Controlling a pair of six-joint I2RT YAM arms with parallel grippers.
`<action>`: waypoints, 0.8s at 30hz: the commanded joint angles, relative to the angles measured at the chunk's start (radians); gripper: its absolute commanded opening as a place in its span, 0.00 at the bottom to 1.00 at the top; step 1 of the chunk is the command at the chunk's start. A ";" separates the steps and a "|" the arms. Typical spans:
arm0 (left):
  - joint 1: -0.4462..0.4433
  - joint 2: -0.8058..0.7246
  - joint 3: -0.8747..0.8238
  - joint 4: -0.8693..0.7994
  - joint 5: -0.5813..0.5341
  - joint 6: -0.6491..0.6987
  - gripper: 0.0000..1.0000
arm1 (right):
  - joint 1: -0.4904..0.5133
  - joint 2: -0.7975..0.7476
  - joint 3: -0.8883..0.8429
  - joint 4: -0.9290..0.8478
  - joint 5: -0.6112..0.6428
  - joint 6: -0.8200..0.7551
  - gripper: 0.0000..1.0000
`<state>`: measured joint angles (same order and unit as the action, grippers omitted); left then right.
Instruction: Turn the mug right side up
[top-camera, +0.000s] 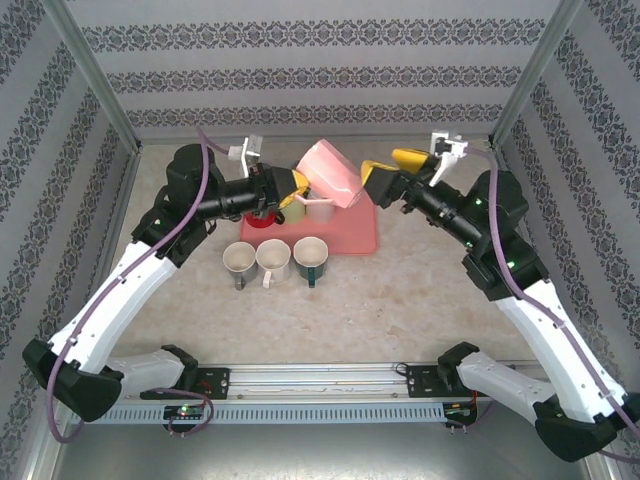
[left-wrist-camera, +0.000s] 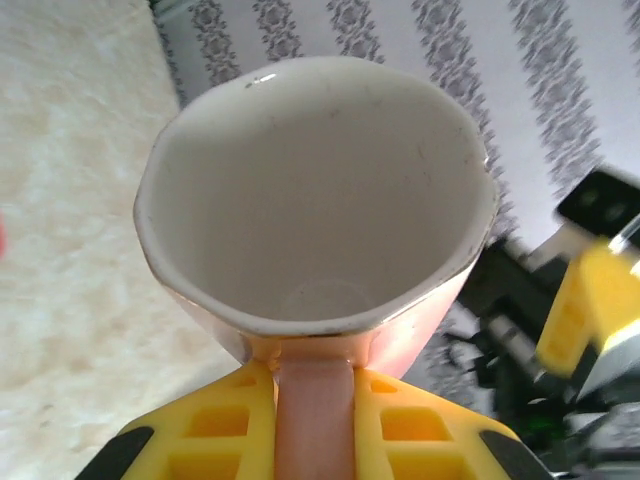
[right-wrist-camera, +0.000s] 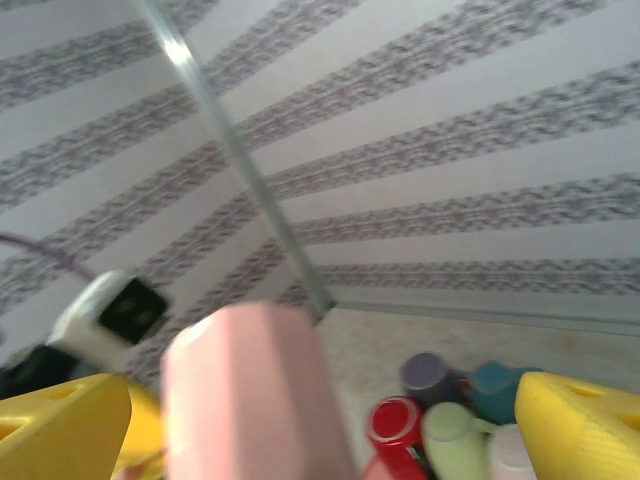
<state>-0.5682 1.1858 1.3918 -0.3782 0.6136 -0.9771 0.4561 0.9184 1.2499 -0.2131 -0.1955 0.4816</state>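
- Top external: we find pink mug (top-camera: 333, 172) aloft over tray (top-camera: 352, 240), tilted, btwn both grippers.
- Left gripper (left-wrist-camera: 315, 380) clamped on handle (left-wrist-camera: 313, 440), so it alone carries the wt.
- Right gripper (right-wrist-camera: 320, 420) spread wide either side, no grip.

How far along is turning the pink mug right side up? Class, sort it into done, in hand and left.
Done: the pink mug is off the tray, gripped at its handle by the shut left claw. In hand: it hangs tilted, with the open right claw beside it. Left: bring its mouth upward and set it down, probably by the three upright mugs.
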 joint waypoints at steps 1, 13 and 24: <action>-0.126 -0.016 0.066 -0.199 -0.283 0.287 0.00 | -0.008 0.003 0.108 -0.160 0.156 -0.054 0.98; -0.504 0.236 0.039 -0.177 -0.840 0.425 0.00 | -0.008 -0.020 0.178 -0.330 0.337 -0.044 0.98; -0.595 0.448 -0.029 -0.037 -1.133 0.288 0.00 | -0.008 -0.056 0.123 -0.373 0.398 -0.001 0.98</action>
<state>-1.1313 1.6222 1.3685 -0.5564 -0.3805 -0.6521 0.4488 0.8772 1.3964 -0.5728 0.1616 0.4538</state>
